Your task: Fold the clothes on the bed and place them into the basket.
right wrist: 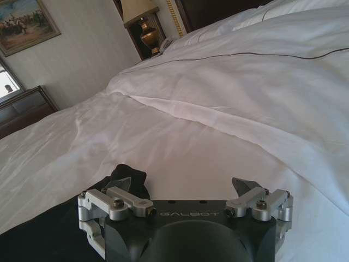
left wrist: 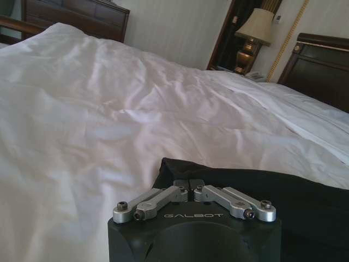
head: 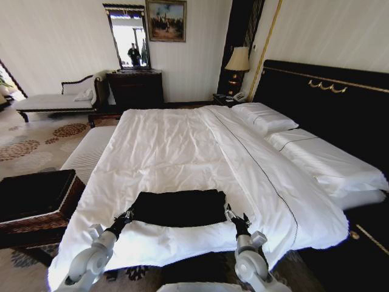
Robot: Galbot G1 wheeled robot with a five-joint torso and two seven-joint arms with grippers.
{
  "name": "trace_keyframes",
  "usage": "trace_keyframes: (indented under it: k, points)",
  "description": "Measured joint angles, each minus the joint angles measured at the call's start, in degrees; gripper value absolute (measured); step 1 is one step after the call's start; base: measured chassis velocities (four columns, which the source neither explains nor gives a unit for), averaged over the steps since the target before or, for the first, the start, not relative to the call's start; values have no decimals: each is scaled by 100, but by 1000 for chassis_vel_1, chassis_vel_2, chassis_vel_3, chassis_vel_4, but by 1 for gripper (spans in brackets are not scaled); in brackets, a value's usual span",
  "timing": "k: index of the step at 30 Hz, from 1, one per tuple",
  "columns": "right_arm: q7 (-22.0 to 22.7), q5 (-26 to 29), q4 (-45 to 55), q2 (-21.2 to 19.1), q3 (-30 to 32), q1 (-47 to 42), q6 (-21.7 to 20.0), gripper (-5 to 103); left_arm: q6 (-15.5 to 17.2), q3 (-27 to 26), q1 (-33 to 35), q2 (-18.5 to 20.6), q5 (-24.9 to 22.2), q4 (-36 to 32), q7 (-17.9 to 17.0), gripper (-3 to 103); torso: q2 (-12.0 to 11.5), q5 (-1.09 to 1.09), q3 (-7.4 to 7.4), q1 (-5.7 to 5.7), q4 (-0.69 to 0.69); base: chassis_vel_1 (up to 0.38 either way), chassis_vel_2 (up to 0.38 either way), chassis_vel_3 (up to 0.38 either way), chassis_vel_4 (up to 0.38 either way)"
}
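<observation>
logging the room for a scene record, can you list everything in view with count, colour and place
black folded T-shirt: one, black, near edge of the duvet between the grippers
large bed with white duvet: one, white, black headboard at right
white pillows: two, by the headboard
dark brown woven wicker basket: one, left of the bed
white chaise longue: one, far left
dark wooden dresser: one, back wall, mirror above
framed painting: one, on the wall
table lamp: one, cream shade, beside the headboard
left gripper: shut on the T-shirt's left edge
right gripper: open, at the T-shirt's right edge
</observation>
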Motion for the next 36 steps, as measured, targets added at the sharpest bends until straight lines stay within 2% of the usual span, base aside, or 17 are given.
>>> trace_keyframes:
  k: [5,14,16,19,23,27,36]
  points:
    - [-4,19,10,-81,18,8,7,100,-236,24,63,486,73,104,490,0,0,0,0,0,0,0,0,0,0]
    - [-206,185,94,-234,29,-108,62,100,-388,-120,127,899,117,348,944,0,0,0,0,0,0,0,0,0,0]
    - [-305,367,161,-286,9,-156,65,100,-450,-164,129,1009,112,443,1101,0,0,0,0,0,0,0,0,0,0]
    - [-401,474,199,-315,-16,-161,79,100,-502,-169,128,1064,137,516,1147,0,0,1,0,0,-1,0,0,0,0]
    - [-665,627,218,-364,-101,-151,123,100,-624,-98,88,1037,245,666,1125,0,0,0,0,0,0,0,0,0,0]
    - [-867,953,319,-414,-243,-174,115,100,-707,-12,41,820,285,726,1054,0,0,1,0,0,1,0,0,0,0]
    - [-898,1216,470,-312,-423,-101,16,100,-737,152,-108,479,307,803,906,0,0,1,0,0,1,0,0,0,0]
